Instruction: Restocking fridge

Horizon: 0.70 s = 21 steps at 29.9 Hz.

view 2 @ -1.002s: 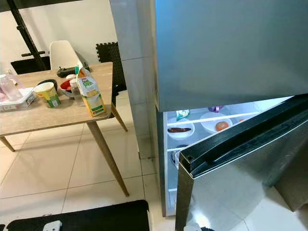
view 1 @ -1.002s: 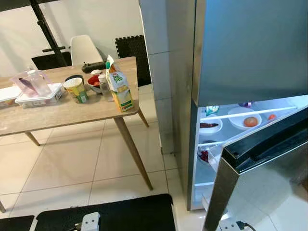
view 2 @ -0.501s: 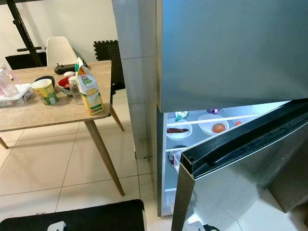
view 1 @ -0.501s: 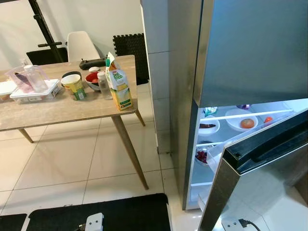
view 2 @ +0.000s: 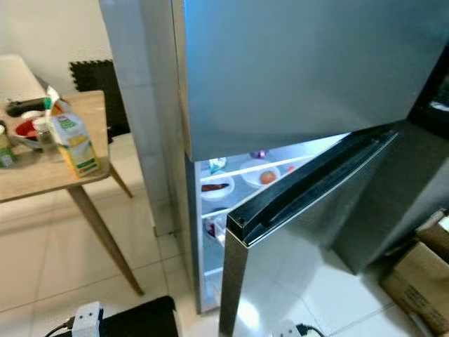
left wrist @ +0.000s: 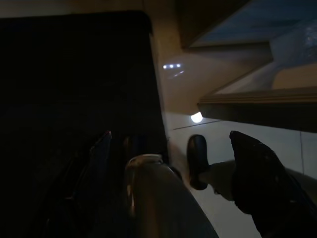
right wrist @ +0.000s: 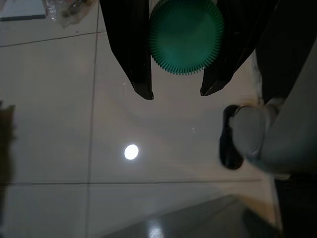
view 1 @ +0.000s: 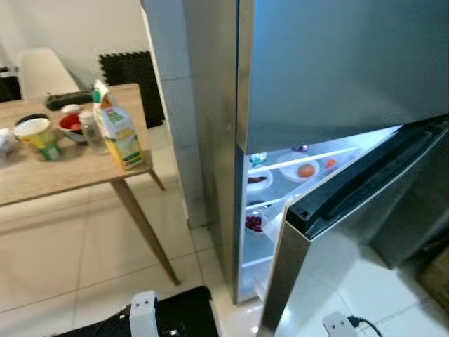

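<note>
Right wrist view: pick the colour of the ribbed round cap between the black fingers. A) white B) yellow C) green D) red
C: the cap held between the right gripper's fingers is green, with a ribbed edge, above the pale tiled floor.
</note>
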{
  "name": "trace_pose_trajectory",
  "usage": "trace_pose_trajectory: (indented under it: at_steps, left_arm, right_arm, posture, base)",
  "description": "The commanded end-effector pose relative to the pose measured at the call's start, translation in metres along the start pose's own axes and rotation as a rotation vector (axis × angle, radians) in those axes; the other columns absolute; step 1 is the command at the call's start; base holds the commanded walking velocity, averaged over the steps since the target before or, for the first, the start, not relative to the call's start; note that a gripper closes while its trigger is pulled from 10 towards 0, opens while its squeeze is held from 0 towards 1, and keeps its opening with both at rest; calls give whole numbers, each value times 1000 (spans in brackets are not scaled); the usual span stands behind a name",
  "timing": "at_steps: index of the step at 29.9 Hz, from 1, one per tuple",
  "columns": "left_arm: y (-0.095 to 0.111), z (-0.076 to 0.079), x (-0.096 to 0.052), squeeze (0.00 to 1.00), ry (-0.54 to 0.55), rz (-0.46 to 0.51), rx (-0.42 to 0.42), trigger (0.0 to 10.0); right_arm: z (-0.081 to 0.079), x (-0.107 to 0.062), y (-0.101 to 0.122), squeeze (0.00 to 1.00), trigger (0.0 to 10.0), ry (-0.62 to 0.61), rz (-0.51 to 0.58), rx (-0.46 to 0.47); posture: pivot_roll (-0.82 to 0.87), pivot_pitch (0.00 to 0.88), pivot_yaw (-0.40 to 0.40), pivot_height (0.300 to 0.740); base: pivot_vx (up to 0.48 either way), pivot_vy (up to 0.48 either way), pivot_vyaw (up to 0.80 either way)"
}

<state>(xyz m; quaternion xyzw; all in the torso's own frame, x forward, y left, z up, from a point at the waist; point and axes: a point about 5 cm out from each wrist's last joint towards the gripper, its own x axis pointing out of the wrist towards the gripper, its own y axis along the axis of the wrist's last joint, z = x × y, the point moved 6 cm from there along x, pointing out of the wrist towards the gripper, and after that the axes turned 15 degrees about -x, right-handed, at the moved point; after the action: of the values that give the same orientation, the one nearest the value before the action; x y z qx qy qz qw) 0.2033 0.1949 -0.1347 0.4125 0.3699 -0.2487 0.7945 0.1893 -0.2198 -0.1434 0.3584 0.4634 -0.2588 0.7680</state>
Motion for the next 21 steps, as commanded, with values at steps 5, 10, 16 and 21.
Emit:
trace_pose_trajectory:
  at_steps: [5,10,16,21]
  left_arm:
    - [-8,1,0,0,9,-11,-30,10000]
    - [-21,-9,-4,0,32,-38,-31,10000]
    - [-29,-18,-8,0,51,-63,-14,10000]
    - [-31,-20,-9,0,51,-68,-5,10000]
  right_arm:
    - [15,0,11,0,10000,-29,24,-23]
    - [13,0,6,0,10000,-19,14,-45]
    - [4,0,0,0,10000,2,0,-52]
    - [-2,0,-2,0,10000,19,-6,-57]
  posture:
    - [-38,0,-24,740]
    - [-30,0,-24,740]
    - [-20,0,-16,740]
    - [-17,0,-13,740]
  base:
    - [0,0,0]
    - [0,0,0]
    - [0,0,0]
    - [0,0,-160]
